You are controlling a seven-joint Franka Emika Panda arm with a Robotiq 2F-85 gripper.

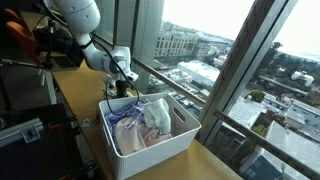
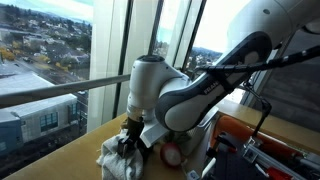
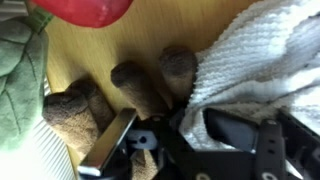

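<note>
My gripper is low over a wooden tabletop, with its fingers nearly closed. A brown plush toy with stubby legs lies just ahead of the fingers. A white towel lies between the fingers, against the right finger. A red plush part and a green plush leaf sit at the top left. In an exterior view the gripper hangs at the far end of a white basket. In an exterior view the gripper is down in a white cloth heap.
The basket holds crumpled cloths. It stands on a wooden counter along a big window with a railing. A red round object lies beside the cloth heap. Dark equipment stands on the room side.
</note>
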